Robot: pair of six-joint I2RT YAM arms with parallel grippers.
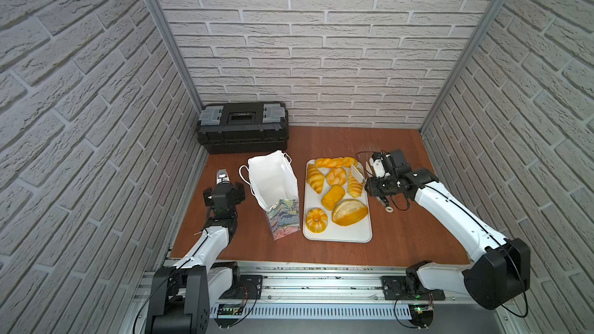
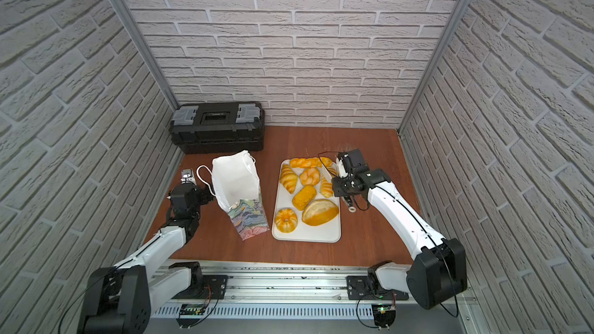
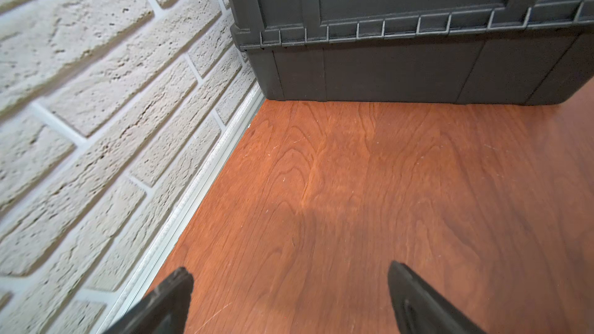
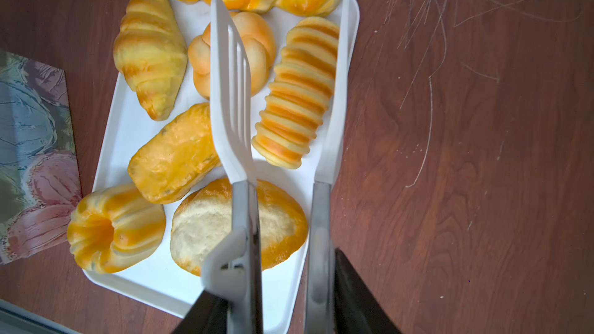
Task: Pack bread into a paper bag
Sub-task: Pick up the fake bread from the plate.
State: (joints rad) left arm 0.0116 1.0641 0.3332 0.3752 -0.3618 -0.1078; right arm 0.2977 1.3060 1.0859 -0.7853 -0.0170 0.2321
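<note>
Between right tool's (image 4: 283, 310) tongs (image 4: 231, 91), ridged roll (image 4: 299, 91)

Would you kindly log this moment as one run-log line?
right claw: gripping tongs, blades either side of ridged roll | left claw: open, empty, beside paper bag | bread: all seven on tray

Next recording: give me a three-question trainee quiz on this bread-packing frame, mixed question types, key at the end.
1. How many bread pieces lie on the white tray?
2. True or false: the left gripper grips the paper bag.
3. In the right wrist view, which piece shows between the blades of the tongs? A croissant, B ridged roll, C ring.
Key: 1 seven; 2 false, its jaws stand open and empty; 3 B.
</note>
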